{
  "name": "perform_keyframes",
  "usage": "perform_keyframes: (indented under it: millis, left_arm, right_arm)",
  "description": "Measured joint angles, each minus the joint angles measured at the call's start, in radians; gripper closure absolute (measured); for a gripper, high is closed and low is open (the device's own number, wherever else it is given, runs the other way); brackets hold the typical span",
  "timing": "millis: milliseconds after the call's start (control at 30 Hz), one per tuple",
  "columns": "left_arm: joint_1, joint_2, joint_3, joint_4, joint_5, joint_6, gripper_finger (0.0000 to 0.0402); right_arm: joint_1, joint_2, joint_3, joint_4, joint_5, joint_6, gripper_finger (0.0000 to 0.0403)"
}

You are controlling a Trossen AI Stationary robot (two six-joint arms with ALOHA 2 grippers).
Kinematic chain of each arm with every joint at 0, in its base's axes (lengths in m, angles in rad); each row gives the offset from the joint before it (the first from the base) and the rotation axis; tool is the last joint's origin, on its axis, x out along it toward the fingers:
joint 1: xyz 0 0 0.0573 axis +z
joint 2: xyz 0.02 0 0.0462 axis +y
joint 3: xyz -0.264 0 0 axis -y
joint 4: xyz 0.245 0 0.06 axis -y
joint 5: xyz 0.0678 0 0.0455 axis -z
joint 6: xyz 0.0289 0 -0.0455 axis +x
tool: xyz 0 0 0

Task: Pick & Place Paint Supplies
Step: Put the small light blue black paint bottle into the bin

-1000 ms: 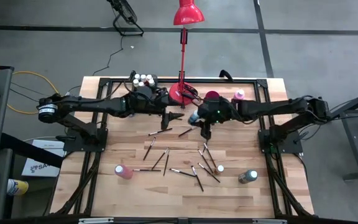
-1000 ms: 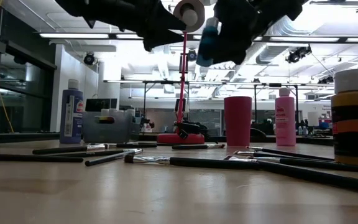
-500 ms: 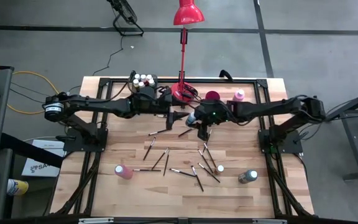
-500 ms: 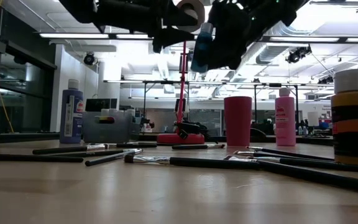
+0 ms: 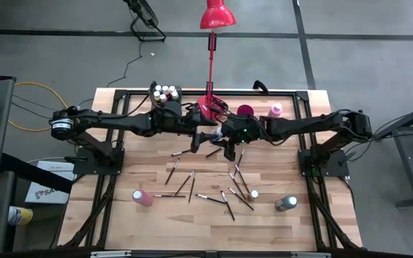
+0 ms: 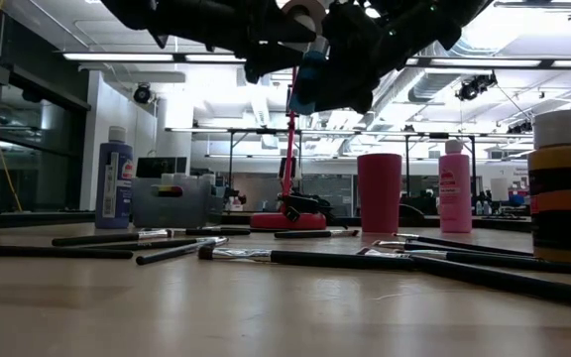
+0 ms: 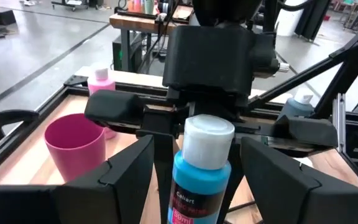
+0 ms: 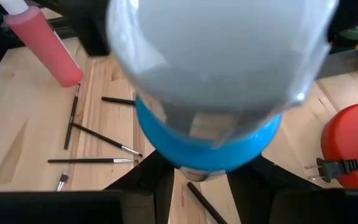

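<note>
Tech: Both grippers have converged. Right gripper clamps the blue paint bottle.
Lead: Left gripper spread, bottle between its jaws (handover step). Next: close left, release right.

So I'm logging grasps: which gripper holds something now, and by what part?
The right gripper holds a blue paint bottle by its body. The left gripper's fingers flank it, open, holding nothing.

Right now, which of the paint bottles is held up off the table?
The white-capped blue paint bottle, gripped by the right gripper in mid-air between both arms; the other bottles stand on the wooden table or in the bin.
</note>
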State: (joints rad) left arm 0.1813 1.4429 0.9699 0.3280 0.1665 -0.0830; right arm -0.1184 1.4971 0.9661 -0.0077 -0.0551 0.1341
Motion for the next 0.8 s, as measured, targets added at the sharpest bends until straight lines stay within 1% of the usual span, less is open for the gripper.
perform_keyframes:
  millis: [233, 433, 567, 800]
  left_arm:
    - [0.001, 0.018, -0.001, 0.016, 0.000, -0.004, 0.0165]
    - [0.001, 0.044, -0.001, 0.061, 0.001, 0.000, 0.0169]
    - [0.001, 0.042, 0.000, 0.083, 0.003, 0.000, 0.0195]
    - [0.001, 0.048, 0.000, 0.095, 0.009, 0.000, 0.0263]
  right_arm:
    - [-0.002, 0.000, 0.000, 0.038, 0.000, -0.001, 0.0280]
    - [-0.008, 0.000, 0.000, 0.041, 0.016, -0.005, 0.0280]
    - [-0.016, 0.000, 0.000, 0.036, 0.003, -0.002, 0.0280]
    - [-0.014, 0.018, 0.000, 0.037, -0.001, -0.003, 0.0280]
